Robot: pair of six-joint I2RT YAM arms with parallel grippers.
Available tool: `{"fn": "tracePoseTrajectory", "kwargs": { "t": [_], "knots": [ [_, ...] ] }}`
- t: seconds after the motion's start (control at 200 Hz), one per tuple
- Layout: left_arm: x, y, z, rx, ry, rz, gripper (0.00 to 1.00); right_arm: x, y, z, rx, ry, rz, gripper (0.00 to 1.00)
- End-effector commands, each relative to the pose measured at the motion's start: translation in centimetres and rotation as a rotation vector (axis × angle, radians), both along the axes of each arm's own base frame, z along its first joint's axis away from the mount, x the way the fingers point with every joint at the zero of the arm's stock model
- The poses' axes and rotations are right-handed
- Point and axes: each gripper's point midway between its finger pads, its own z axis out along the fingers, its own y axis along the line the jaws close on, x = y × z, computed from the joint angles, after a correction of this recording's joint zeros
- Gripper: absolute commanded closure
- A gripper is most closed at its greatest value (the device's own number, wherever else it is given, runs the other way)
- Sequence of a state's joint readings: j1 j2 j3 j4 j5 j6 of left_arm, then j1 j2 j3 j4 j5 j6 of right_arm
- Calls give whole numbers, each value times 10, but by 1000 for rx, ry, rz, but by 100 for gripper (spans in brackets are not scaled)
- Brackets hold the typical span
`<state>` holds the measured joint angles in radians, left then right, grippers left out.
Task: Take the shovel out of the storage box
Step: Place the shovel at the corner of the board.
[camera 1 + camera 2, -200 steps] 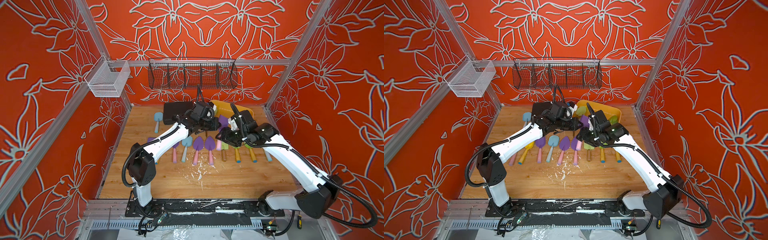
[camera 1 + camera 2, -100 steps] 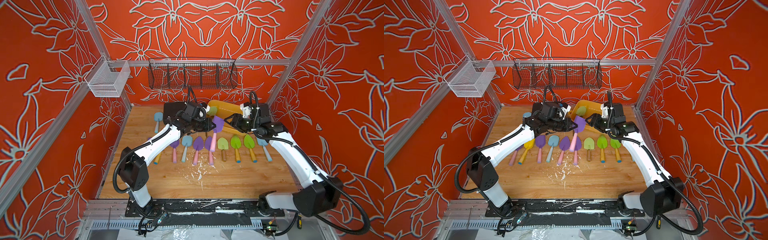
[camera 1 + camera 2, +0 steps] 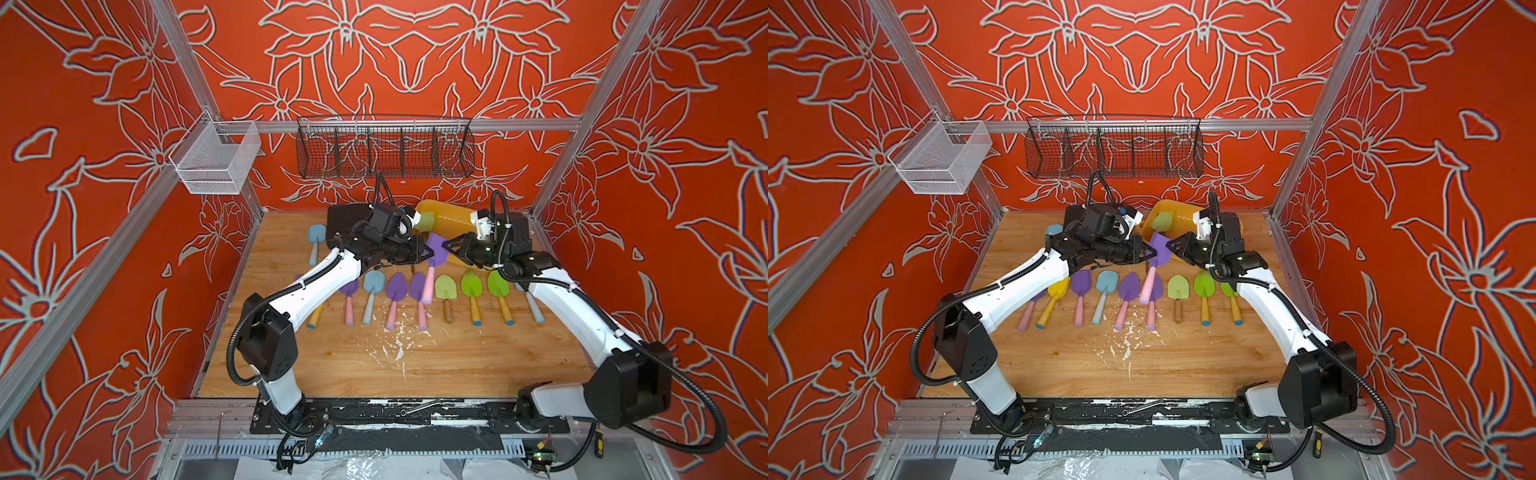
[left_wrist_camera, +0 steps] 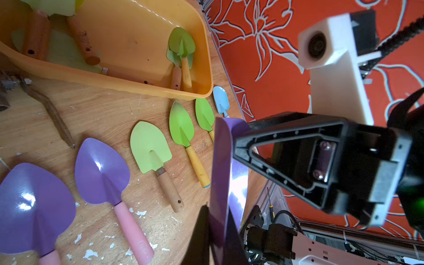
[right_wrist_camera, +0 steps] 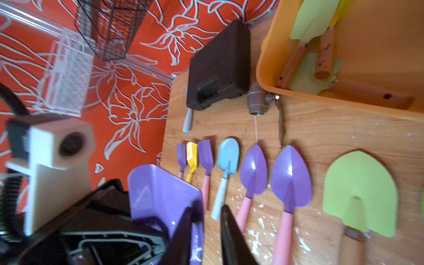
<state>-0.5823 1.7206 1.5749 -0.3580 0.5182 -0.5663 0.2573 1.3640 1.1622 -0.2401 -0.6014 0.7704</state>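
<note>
A small shovel (image 3: pixel 436 251) with a glossy purple scoop blade, square-edged with upturned sides, and a pale pink handle hangs clear of the wooden table (image 3: pixel 478 361). It is out of the shallow yellow-orange plastic storage box (image 3: pixel 451 218) and just in front of it, above a row of small garden shovels (image 3: pixel 446 289) laid side by side on the wood. In both top views the blade is uppermost and the handle slants down toward the row, crossing over a purple pointed blade there. The left gripper (image 3: pixel 428 253) is clamped on one side of the blade. Its wrist view shows the thin purple sheet edge-on, pinched between two dark fingers (image 4: pixel 198 229). The right gripper (image 3: pixel 446 245) meets the opposite edge. Its wrist view is blurred and shows the blade lying against one finger (image 5: pixel 183 229), with a gap to the other, so it cannot be told whether this gripper grips the shovel. The storage box stands at the back of the table with its rounded corners showing. It holds several pale-green-bladed shovels (image 4: pixel 181 46) with wooden handles. A black moulded plastic case (image 5: pixel 220 66) sits just beside it on the left arm's side
</note>
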Motion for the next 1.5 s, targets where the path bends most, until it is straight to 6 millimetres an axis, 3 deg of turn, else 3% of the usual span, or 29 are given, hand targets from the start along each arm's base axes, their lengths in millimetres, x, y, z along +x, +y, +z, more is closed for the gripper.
{"fn": "tracePoseTrajectory", "kwargs": {
  "t": [0.0, 0.15, 0.21, 0.315, 0.42, 0.465, 0.525, 0.661, 0.796, 1.061, 1.276, 1.491],
  "knots": [
    [0, -12, 26, -70, -39, -50, 100, 2, 8, -1, 40, 7, 19, 100],
    [3, -13, 20, -60, -24, -53, 99, -2, 8, 5, 50, 19, 15, 100],
    [6, -7, 17, -45, -9, -33, 69, -4, 4, 8, 31, 21, 0, 100],
    [13, 14, 16, -22, 14, 54, 37, -5, -10, 11, -17, 35, -77, 100],
    [3, 35, 28, 18, -1, 129, 25, -6, -32, 3, -110, 74, -187, 100],
    [-6, 38, 31, 42, -14, 138, 15, -7, -40, -3, -135, 95, -229, 100],
    [-24, 37, 33, 96, -40, 127, 10, -7, -45, -9, -144, 116, -265, 100],
    [-63, 28, 13, 270, -5, 62, 10, -7, -51, -18, -178, 162, -309, 100],
    [-87, 17, -7, 425, -9, -6, 14, -6, -50, -24, -214, 193, -318, 100],
    [-95, 11, -43, 673, -22, -77, 24, -7, -40, -27, -220, 201, -300, 100],
    [-91, 7, -56, 725, -44, -108, 42, -10, -40, -26, -234, 199, -301, 100],
    [-85, 11, -54, 744, -89, -99, 81, -13, -40, -32, -247, 216, -290, 100]
  ]
}}
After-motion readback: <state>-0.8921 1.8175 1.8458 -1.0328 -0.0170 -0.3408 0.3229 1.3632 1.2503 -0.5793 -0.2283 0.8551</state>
